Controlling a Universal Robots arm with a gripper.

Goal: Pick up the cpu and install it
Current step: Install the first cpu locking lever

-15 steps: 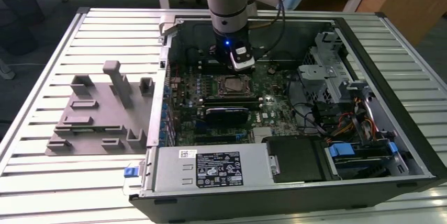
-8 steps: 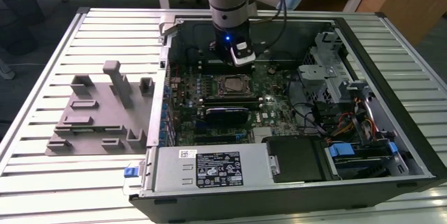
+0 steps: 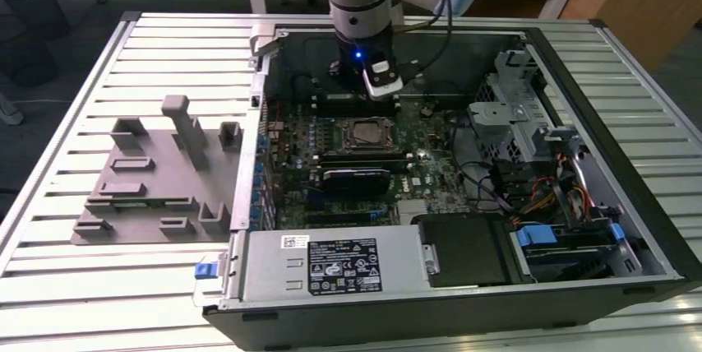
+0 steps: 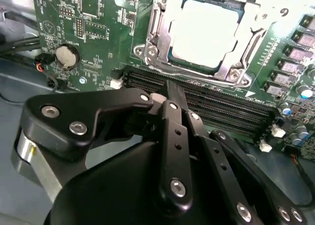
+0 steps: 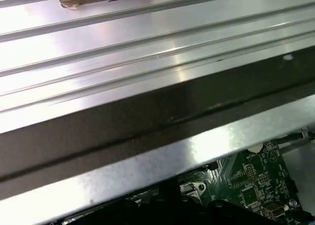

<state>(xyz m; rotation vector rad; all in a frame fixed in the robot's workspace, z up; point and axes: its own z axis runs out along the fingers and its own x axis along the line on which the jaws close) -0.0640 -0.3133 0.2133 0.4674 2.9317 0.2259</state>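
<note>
Second wrist view shows the gripper (image 4: 170, 94) with fingers closed together and empty, above the memory slots (image 4: 221, 104), beside the cpu (image 4: 205, 32) seated in its metal-framed socket (image 4: 147, 50).

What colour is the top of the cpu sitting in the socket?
Silvery-white metal; the cpu shows best in the second wrist view.

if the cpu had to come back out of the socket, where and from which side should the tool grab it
Probably from straight above, on two opposite rim edges. The cpu lies flat and low inside the socket frame, so only its silvery top is exposed and a sideways approach looks blocked by the frame. The frame appears to sit over its edges, so it would likely need lifting first. The tool sits above the memory slots, beside the socket.
</note>
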